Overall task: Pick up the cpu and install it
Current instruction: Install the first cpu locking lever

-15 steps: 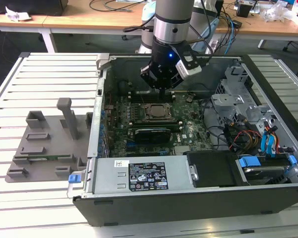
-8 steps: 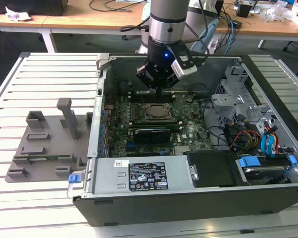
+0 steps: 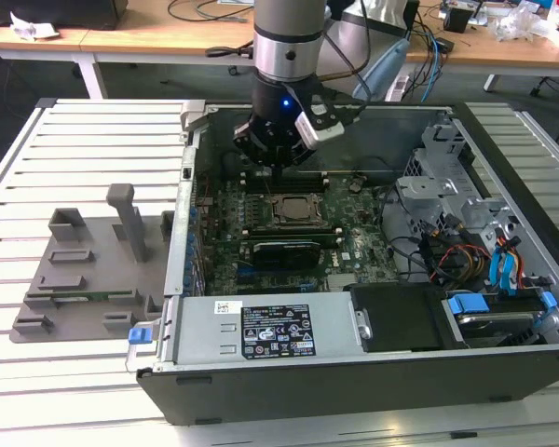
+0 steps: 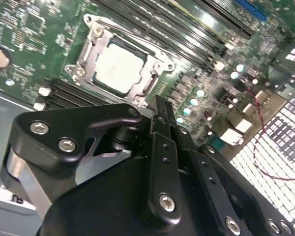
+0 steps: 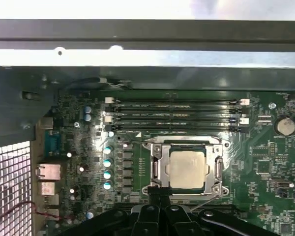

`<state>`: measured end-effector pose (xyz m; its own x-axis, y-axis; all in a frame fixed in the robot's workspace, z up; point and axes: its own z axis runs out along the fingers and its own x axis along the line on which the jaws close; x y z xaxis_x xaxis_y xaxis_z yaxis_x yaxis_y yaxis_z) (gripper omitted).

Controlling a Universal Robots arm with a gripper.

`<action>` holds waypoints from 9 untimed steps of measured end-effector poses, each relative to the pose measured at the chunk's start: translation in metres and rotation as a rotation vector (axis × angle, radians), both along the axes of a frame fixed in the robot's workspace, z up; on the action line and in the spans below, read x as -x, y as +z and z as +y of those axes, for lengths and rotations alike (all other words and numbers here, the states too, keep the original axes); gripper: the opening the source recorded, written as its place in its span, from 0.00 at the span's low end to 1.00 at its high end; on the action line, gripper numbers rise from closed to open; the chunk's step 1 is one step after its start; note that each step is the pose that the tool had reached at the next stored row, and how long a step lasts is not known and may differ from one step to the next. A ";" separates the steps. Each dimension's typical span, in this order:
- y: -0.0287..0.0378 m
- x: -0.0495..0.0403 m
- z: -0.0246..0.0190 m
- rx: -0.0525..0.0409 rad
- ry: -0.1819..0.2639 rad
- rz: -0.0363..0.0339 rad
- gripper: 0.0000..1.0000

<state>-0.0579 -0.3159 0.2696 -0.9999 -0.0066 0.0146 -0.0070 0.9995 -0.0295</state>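
While the grey fixture plate [image 3: 79, 279] with its upright blocks lies on the slatted table [image 3: 93, 140] at the exterior view's left, the open computer case [image 3: 354, 363] takes up the middle and right. Inside it, the cpu [image 3: 291, 209] sits seated in the motherboard socket [image 5: 187, 168], its silver top showing in both wrist views [image 4: 119, 67] [image 5: 187, 168]. The gripper [image 3: 276, 168] hangs just above the board beside the socket, its black fingers [image 4: 162, 130] pressed together with nothing between them.
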 end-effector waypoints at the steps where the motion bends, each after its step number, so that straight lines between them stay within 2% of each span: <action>1: 0.0000 0.0034 0.0000 0.0000 0.000 0.0000 0.11; 4: 0.0000 0.0181 0.0001 -0.0001 0.000 0.0000 0.11; 6: -0.0001 0.0217 0.0005 -0.0001 0.000 -0.0001 0.11; 7: 0.0000 0.0242 0.0016 0.0001 0.000 0.0001 0.11; 9: 0.0000 0.0271 0.0071 -0.0007 0.000 0.0000 0.11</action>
<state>-0.0850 -0.3088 0.2696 -0.9999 -0.0067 0.0145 -0.0071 0.9996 -0.0287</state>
